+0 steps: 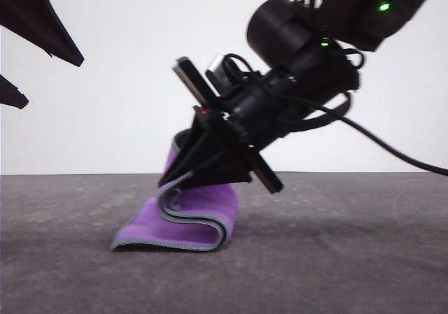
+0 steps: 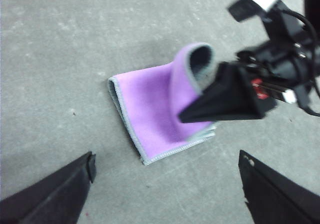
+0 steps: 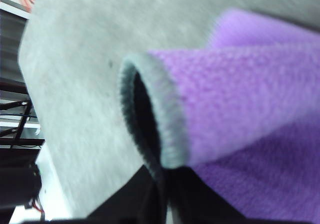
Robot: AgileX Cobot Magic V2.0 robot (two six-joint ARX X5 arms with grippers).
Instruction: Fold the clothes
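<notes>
Purple cloth on the grey table, one hemmed edge lifted and pinched in the right gripper, front view shows its S-curl, left wrist view its flat folded base, left gripper fingers spread wide, empty, right wrist close-up shows dark inner face at the pinched hem.

Bare grey worktop lies open all round the purple cloth; the right pincer, clamped on its raised edge, blocks the approach from above
</notes>
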